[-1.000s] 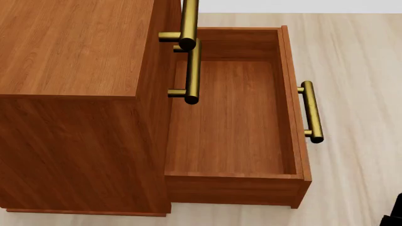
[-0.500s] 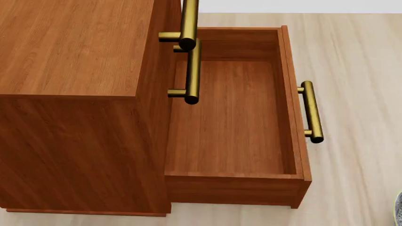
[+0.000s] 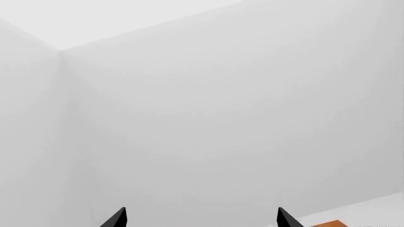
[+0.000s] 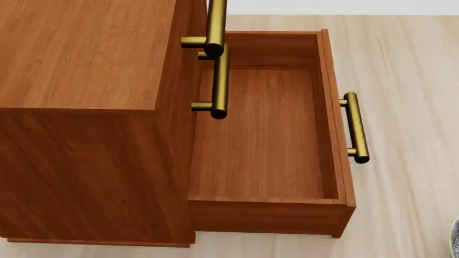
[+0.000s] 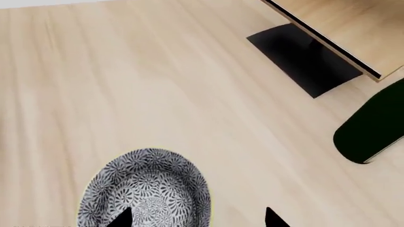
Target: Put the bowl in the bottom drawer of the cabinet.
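The left gripper (image 3: 198, 221) points at bare white walls, its tips spread apart, holding nothing. The cabinet (image 4: 86, 107) has its bottom drawer (image 4: 262, 140) pulled out. The right gripper (image 5: 197, 218) stands open above the bowl (image 5: 144, 189), above the floor (image 5: 126, 85).

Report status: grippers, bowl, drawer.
Left gripper open, empty. Right gripper open above bowl. Bottom drawer open, empty, unobstructed.

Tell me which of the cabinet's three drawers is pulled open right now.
The bottom drawer: its empty box juts out from the cabinet, handle far forward. The two upper drawers are shut, their brass handles close to the front.
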Available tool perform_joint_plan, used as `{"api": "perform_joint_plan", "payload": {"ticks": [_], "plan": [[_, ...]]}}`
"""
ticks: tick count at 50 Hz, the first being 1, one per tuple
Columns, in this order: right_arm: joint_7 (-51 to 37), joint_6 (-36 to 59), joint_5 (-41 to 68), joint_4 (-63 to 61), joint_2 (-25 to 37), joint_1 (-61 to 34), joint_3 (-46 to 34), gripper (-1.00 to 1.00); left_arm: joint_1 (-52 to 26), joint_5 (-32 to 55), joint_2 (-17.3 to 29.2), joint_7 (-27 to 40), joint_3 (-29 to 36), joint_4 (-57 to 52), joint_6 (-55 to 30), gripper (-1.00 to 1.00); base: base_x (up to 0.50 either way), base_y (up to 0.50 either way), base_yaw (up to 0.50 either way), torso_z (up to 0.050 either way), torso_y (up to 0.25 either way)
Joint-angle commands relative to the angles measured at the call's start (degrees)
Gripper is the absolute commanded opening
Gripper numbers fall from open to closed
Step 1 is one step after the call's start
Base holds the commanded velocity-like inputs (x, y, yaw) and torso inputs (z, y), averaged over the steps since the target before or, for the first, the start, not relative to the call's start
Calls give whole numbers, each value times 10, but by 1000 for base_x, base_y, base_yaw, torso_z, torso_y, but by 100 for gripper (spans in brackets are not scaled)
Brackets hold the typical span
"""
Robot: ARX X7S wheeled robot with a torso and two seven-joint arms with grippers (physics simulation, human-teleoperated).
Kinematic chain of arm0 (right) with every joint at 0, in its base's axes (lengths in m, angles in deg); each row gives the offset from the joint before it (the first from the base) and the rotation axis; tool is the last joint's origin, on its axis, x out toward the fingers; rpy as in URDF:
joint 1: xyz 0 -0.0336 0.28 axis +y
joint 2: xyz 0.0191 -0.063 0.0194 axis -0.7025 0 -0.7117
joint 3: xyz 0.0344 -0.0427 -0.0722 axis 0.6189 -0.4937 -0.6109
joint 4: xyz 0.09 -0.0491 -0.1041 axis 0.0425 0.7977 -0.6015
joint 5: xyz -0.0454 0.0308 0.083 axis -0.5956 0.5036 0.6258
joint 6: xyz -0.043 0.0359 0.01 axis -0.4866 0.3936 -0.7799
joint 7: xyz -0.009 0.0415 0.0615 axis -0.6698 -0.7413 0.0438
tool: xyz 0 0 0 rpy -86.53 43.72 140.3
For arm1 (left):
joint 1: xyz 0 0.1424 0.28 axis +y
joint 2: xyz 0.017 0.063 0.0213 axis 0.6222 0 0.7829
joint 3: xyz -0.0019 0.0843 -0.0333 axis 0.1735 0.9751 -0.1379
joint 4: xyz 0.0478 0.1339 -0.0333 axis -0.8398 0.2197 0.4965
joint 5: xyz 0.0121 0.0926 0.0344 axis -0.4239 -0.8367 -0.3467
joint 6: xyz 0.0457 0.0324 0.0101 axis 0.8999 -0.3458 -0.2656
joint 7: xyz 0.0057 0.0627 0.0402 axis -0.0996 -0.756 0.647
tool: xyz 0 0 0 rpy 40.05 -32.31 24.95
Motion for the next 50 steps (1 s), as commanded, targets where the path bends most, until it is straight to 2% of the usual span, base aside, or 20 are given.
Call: {"api": "perform_joint_plan", "payload": {"ticks": [1,29,50], "plan": [[16,-24,-32,34,5,10,-17,100,1,-1,1,0,3,2,4,100,0,0,0,0,0],[39,-59,-81,140,14,-32,-97,100,3,-1,3,2,13,3,8,100,0,0,0,0,0],[51,-80,-102,203,14,-63,-129,100,8,-7,1,3,23,13,21,100,0,0,0,0,0]]}}
